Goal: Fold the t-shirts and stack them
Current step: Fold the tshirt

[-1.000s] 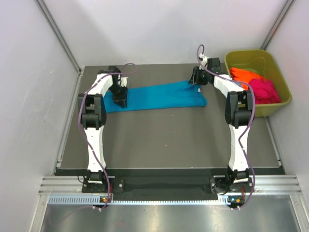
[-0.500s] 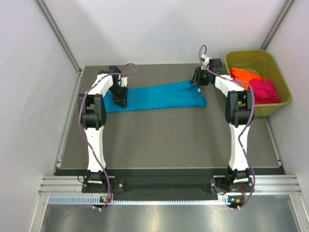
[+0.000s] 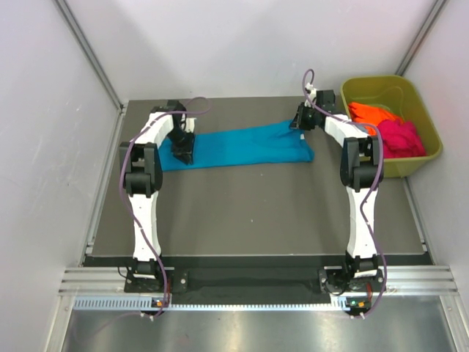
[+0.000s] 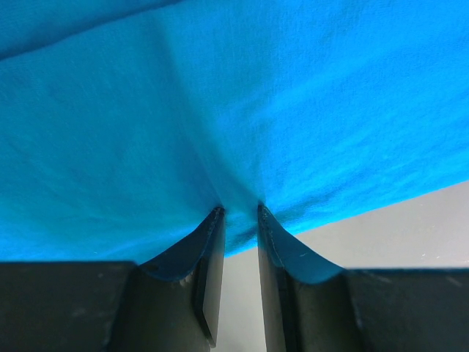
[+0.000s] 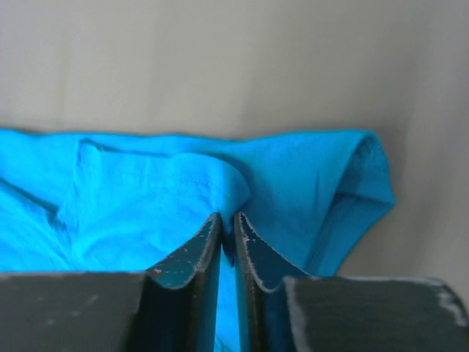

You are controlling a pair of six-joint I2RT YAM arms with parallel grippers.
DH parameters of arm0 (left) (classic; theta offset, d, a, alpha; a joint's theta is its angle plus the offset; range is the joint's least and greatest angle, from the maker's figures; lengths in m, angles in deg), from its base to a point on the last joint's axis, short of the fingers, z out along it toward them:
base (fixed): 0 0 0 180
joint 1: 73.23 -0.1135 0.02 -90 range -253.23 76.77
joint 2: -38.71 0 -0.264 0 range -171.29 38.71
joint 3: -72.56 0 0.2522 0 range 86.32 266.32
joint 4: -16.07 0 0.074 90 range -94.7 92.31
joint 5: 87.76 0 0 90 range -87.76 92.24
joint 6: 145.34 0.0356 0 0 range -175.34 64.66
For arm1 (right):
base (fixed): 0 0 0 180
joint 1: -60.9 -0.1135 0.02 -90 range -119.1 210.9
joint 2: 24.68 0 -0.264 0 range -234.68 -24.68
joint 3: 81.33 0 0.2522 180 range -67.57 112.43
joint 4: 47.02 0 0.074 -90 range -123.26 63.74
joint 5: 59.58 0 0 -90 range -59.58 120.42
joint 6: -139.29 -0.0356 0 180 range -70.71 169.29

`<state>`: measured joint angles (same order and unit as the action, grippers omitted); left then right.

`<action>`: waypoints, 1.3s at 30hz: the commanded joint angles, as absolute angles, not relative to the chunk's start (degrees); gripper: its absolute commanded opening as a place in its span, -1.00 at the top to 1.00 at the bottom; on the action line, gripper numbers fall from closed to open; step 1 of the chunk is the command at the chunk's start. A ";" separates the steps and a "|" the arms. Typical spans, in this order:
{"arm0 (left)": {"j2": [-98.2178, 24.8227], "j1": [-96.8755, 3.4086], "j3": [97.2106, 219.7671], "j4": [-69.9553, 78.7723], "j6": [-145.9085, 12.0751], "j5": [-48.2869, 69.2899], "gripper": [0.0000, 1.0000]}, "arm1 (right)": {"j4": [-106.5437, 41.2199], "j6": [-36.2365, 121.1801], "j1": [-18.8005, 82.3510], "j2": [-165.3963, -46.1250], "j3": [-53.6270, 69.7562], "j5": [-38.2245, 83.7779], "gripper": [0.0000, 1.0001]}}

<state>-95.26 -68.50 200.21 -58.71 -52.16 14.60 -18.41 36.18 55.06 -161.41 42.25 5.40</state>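
Teal-blue t-shirt (image 3: 242, 147) lies spread left to right across the far part of the table (image 3: 256, 213), with the left gripper's fingers apart on the cloth and the right gripper (image 5: 228, 217) pinched on a thin ridge of it (shallow bite), so that hold could slip on lifting.

A dark grey surface (image 3: 256, 213) is filling the middle of the top view, matte and flat. Plain white walls are closing it in: a back wall (image 3: 242, 44), a left wall (image 3: 37, 183) and a right wall (image 3: 451, 154). Thin metal struts (image 3: 88, 51) are running up the two far corners. A ribbed aluminium rail (image 3: 256, 280) is running along the near edge of the surface, and a brushed metal sheet (image 3: 256, 330) is lying in front of it. Soft, even light is falling across everything, casting only faint shadows and leaving a pale glare on the sheet.
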 commanded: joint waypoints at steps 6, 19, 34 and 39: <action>-93.83 -67.61 197.86 -59.66 -51.12 13.05 0.41 | -23.76 35.84 55.10 -164.42 49.58 5.45 0.73; -93.66 -66.38 198.03 -59.57 -51.03 11.82 0.42 | -24.38 35.75 54.75 -165.13 52.05 9.85 0.18; -90.84 -66.38 200.05 -57.81 -52.61 10.50 0.21 | -23.76 39.09 49.04 -156.42 49.94 3.00 0.03; -89.35 -66.38 198.65 -57.90 -53.05 11.82 0.21 | -24.03 38.30 45.09 -160.11 51.69 2.03 0.22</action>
